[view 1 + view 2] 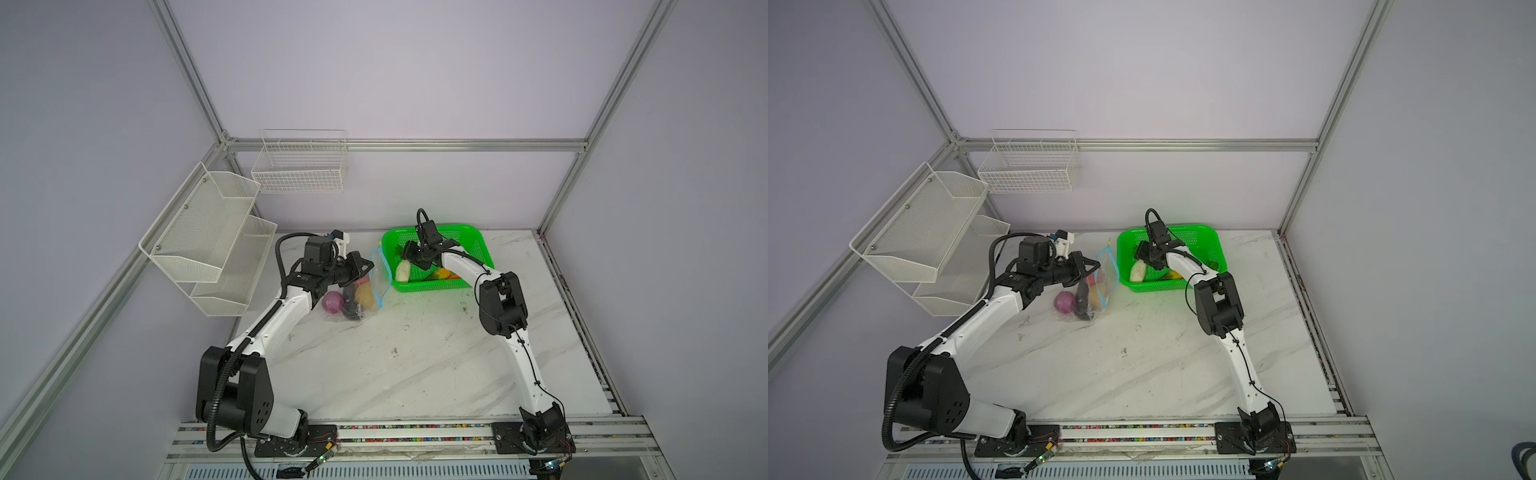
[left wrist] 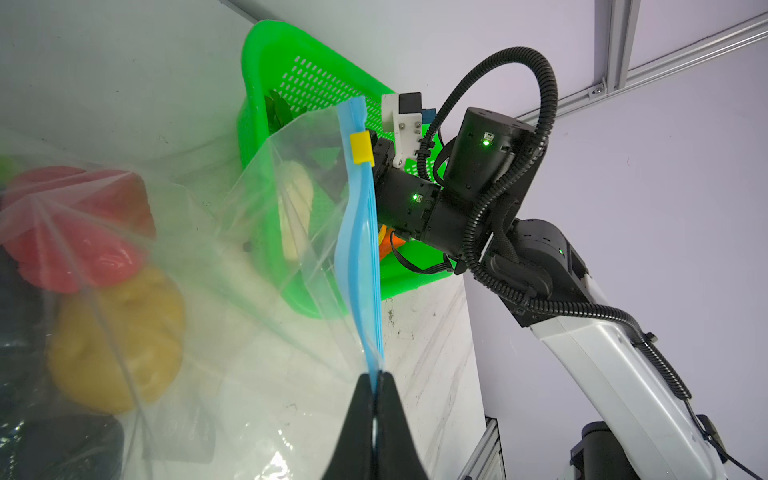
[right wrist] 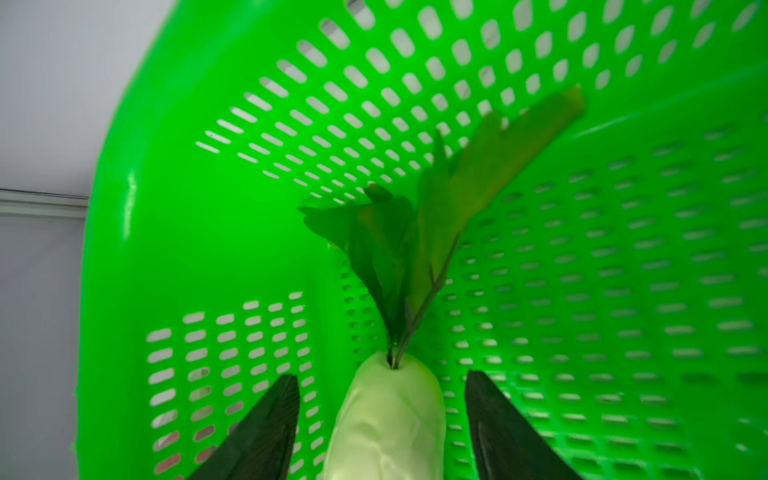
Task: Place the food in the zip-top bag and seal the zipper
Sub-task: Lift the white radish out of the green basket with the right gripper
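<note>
One zip-top bag (image 2: 257,353) is held up on the bench (image 1: 415,353), just beside one green basket (image 3: 187,166). Its zipper (image 2: 359,249) is pinched by the left gripper (image 2: 376,376). Four foods are counted inside: onion (image 1: 332,302), eggplant (image 1: 352,309), potato (image 1: 365,294), pepper (image 2: 79,228). The right gripper (image 3: 380,374) is spread around one white oblong (image 3: 386,419) in the basket, untouched.
</note>
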`<control>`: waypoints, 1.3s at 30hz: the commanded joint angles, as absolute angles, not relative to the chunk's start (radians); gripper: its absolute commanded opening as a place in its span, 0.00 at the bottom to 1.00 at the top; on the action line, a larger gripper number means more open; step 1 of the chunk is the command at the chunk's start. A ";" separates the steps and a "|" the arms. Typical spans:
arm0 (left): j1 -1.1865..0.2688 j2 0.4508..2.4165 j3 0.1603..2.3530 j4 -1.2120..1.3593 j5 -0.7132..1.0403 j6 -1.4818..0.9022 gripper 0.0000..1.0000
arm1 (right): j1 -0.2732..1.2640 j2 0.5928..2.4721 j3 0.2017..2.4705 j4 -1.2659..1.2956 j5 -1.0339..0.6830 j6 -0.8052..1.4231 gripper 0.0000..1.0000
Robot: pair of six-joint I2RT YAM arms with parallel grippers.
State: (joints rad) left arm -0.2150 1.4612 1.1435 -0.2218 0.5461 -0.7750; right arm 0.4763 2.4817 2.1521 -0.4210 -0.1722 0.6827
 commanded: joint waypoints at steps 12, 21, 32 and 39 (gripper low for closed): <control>-0.195 1.423 1.079 -0.145 0.580 -0.799 0.00 | 0.498 2.436 2.083 -0.508 -0.171 0.665 0.68; -0.179 1.388 1.070 -0.142 0.587 -0.799 0.00 | 0.506 2.460 2.111 -0.531 -0.153 0.643 0.60; -0.173 1.385 1.063 -0.139 0.594 -0.799 0.00 | 0.503 2.442 2.115 -0.501 -0.154 0.585 0.46; -0.173 1.387 1.071 -0.142 0.597 -0.799 0.00 | 0.502 2.377 2.043 -0.412 -0.121 0.544 0.42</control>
State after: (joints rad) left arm -0.1825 1.4143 1.0981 -0.1764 0.5735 -0.7933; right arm 0.5003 2.4420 2.0686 -0.4511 -0.1535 0.5728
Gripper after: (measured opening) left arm 0.047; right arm 0.472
